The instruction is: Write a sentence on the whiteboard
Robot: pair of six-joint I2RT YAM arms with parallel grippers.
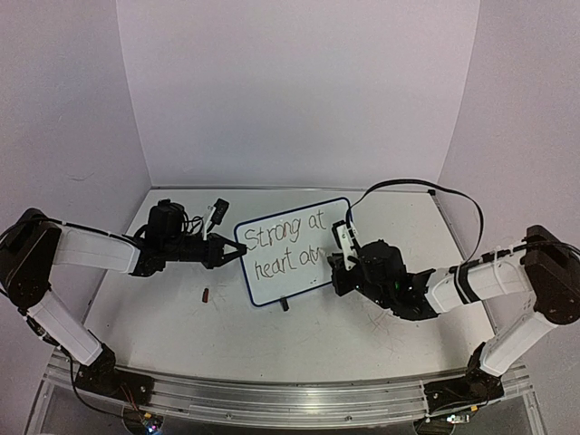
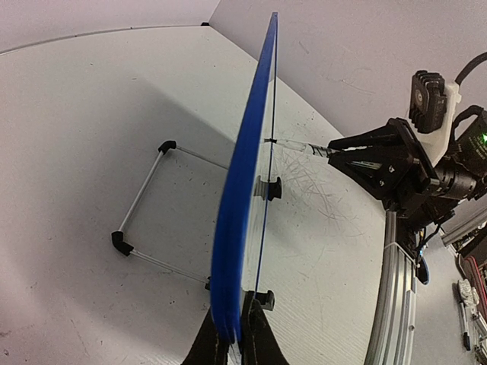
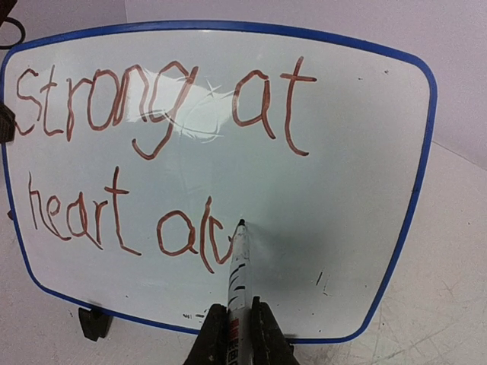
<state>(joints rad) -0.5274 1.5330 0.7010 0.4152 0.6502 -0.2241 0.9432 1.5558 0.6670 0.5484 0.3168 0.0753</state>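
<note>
The whiteboard (image 1: 292,272) stands upright mid-table, white with a blue rim (image 3: 415,190). The sentence (image 3: 152,114) is in red-brown marker: "Strong at" on the top line, "heart al" and a v-like stroke below. My left gripper (image 2: 234,338) is shut on the board's left edge (image 2: 243,190), which shows edge-on in the left wrist view. My right gripper (image 3: 234,331) is shut on a white marker (image 3: 237,270). The marker's tip touches the board at the end of the last stroke. From above, the right gripper (image 1: 337,263) sits at the board's right side.
A small dark cap (image 1: 206,294) lies on the table left of the board. A wire stand (image 2: 144,205) props the board from behind, and black clip feet (image 3: 93,323) hold its lower edge. A black cable (image 1: 426,188) arcs over the right arm.
</note>
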